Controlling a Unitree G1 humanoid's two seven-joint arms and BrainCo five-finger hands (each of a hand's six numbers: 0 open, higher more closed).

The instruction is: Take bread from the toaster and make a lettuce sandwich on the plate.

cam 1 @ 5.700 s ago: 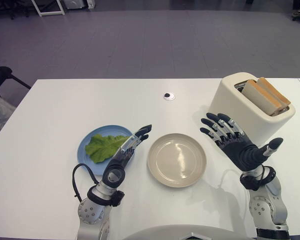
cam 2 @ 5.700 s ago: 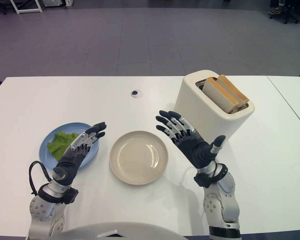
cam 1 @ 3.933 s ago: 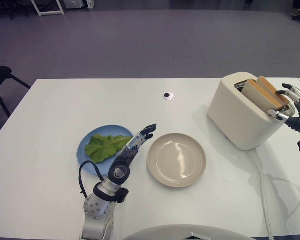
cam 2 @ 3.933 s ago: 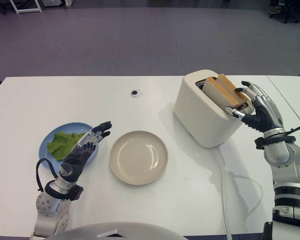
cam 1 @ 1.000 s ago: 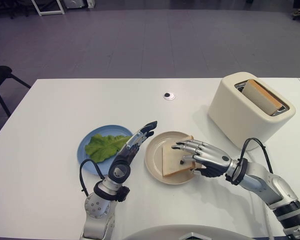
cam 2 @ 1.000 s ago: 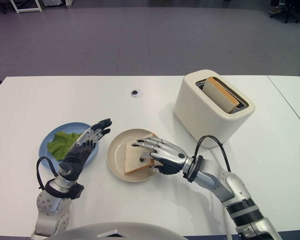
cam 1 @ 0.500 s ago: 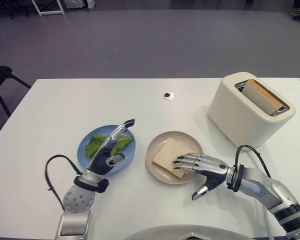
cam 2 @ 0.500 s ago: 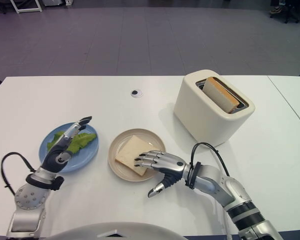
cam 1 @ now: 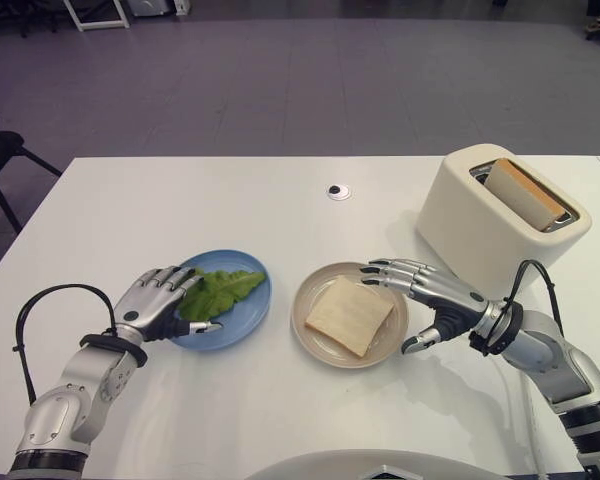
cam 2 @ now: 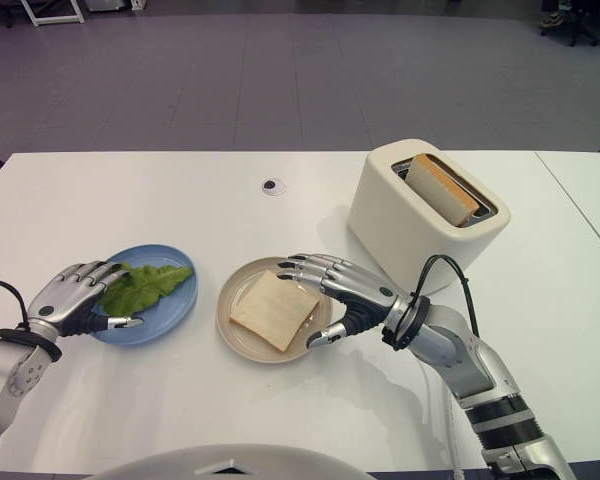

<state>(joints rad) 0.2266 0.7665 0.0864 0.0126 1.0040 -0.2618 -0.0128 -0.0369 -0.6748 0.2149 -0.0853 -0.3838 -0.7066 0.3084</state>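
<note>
One bread slice (cam 1: 352, 315) lies flat on the beige plate (cam 1: 320, 347), and the lettuce leaf (cam 1: 223, 290) lies on the blue plate (cam 1: 245, 325).
The right hand (cam 1: 435, 295) is spread wide and holds nothing. It hovers over the right rim of the beige plate, just beside the bread slice, and it does not touch the slice. The left hand (cam 1: 158, 303) rests at the left edge of the blue plate, against the left end of the lettuce leaf; it does not grasp the leaf. The two plates stand side by side on the white table (cam 1: 100, 220), near each other but apart. The toaster (cam 1: 475, 245) stands at the right, behind the right hand, and a second slice (cam 1: 525, 192) sticks up from its slot.
</note>
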